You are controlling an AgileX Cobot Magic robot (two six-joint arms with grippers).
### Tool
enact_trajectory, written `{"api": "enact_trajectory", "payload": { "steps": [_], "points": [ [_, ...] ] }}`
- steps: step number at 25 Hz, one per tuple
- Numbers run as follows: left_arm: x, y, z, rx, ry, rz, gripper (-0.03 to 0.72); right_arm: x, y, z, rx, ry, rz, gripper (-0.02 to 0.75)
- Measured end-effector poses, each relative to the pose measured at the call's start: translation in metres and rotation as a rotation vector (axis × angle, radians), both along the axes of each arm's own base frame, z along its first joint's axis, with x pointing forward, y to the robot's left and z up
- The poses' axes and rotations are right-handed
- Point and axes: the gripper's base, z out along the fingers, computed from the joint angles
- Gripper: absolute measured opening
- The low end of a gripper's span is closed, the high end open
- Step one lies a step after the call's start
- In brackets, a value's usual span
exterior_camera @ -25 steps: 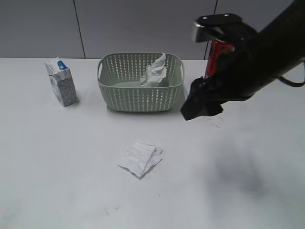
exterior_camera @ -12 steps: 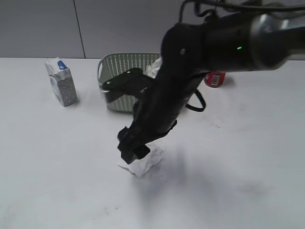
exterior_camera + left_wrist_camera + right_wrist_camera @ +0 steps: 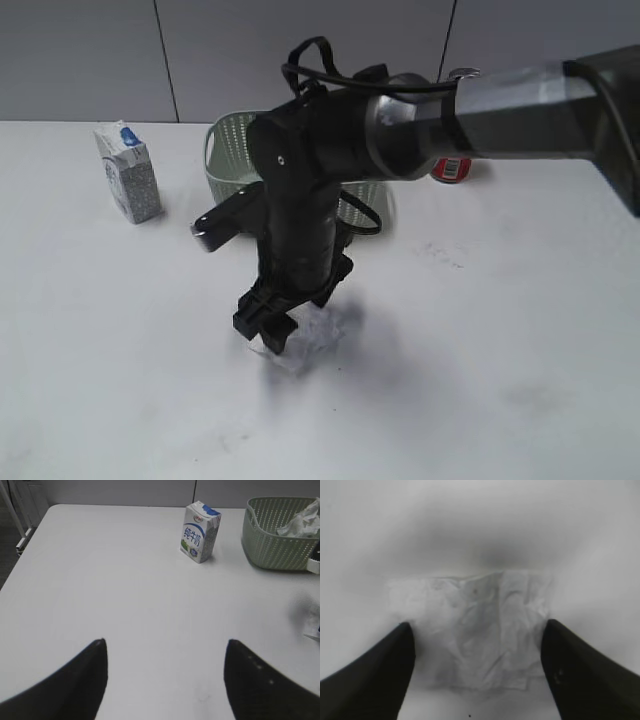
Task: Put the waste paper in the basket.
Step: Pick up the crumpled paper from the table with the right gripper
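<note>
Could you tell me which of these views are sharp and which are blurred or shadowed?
Right wrist view: soft and hazy, the crumpled paper shadowed between the open right gripper. Left wrist view: the carton and basket are crisp, the left gripper dark. Exterior view: fairly sharp, with a shadow under the arm.

The right arm (image 3: 320,190) blocks most of the basket (image 3: 222,150) and half the red can (image 3: 455,168). The waste paper (image 3: 322,335) beneath its end effector (image 3: 268,328) is blurred.
</note>
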Motion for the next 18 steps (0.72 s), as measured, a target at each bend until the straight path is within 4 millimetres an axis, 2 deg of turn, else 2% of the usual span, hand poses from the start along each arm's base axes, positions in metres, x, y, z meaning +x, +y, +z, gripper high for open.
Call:
{"api": "enact_trajectory", "payload": {
  "steps": [6,8,10,13,16,18],
  "points": [
    [0.000,0.000,0.000,0.000,0.000,0.000,0.552,0.000,-0.001,-0.015,-0.037,0.031,-0.013,0.585],
    [0.000,0.000,0.000,0.000,0.000,0.000,0.552,0.000,-0.001,-0.015,-0.039,0.031,-0.013,0.547],
    [0.000,0.000,0.000,0.000,0.000,0.000,0.552,0.000,-0.001,-0.015,-0.038,0.031,-0.014,0.475],
    [0.000,0.000,0.000,0.000,0.000,0.000,0.552,0.000,0.000,-0.015,-0.037,0.032,-0.015,0.300],
    [0.000,0.000,0.000,0.000,0.000,0.000,0.552,0.001,0.001,-0.015,-0.028,0.031,-0.019,0.088],
    [0.000,0.000,0.000,0.000,0.000,0.000,0.552,0.003,0.005,-0.013,-0.013,0.029,-0.025,0.015]
  ]
}}
